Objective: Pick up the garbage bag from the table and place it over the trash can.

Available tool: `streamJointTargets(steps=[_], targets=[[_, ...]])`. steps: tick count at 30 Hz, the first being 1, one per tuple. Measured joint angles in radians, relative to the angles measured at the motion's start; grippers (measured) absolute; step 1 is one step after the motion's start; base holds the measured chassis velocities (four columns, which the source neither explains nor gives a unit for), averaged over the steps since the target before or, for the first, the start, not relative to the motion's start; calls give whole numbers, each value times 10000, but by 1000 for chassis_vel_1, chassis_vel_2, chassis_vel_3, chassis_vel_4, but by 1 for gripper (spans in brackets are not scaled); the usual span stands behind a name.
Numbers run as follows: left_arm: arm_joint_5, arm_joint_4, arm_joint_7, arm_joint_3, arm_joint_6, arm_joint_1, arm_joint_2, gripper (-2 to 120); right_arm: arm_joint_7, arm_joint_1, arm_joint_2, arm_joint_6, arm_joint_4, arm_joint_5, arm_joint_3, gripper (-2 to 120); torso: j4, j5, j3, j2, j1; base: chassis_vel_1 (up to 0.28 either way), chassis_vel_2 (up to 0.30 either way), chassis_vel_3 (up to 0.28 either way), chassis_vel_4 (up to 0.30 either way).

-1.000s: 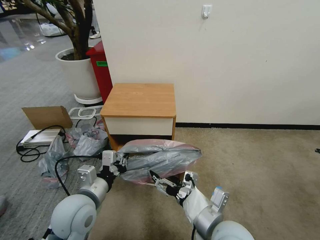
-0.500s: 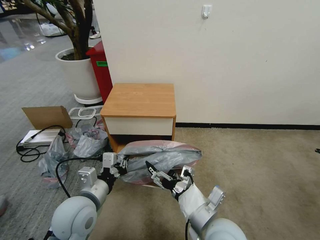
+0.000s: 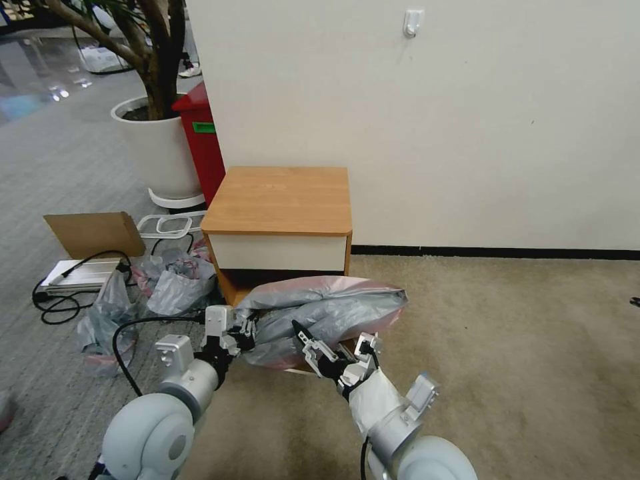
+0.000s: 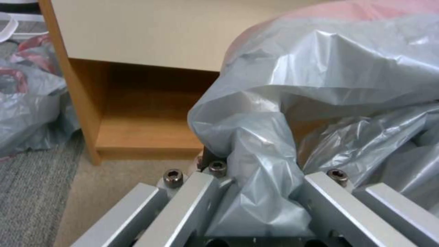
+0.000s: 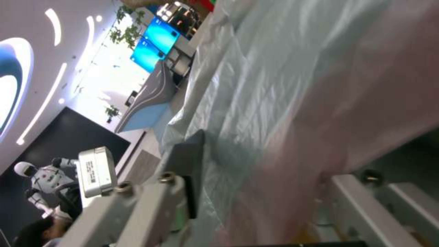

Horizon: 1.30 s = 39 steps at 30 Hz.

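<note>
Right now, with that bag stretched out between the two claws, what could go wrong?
1. The left gripper pinches only a bunched fold of the garbage bag, so the thin plastic might slip or tear if pulled.
2. The right gripper sits open against the bag's near side, so it could snag the film.
3. The bag billows over the trash can, hiding most of it, so the opening may miss the rim.

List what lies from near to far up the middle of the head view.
right gripper → garbage bag → table → white wall
</note>
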Motion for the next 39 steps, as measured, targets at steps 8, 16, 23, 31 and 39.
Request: streamJointTargets(steps=[8,16,23,31,39], targets=[[-7,89,-18,-54,7,-50,-57,5,-38,-34,2,49,50,-74,44,7,0,0,0,0,0,0,0,0,0],[2,152,-27,-56,12,-46,-89,5,-57,-9,65,62,-9,-191,23,0,0,0,0,0,0,0,0,0,0],[-24,406,-154,-186,36,-206,-124,5,-137,-260,-45,111,74,-399,54,0,0,0,0,-1,-1,0,0,0,0],[-508,485,-459,-321,245,-378,-262,5,-248,-605,-134,243,99,-658,81,0,0,0,-1,0,0,0,0,0,0],[-990,552,-819,-513,496,-615,-383,5,-426,-1153,-306,402,126,-1028,96,0,0,1,-1,0,-1,0,0,0,0]])
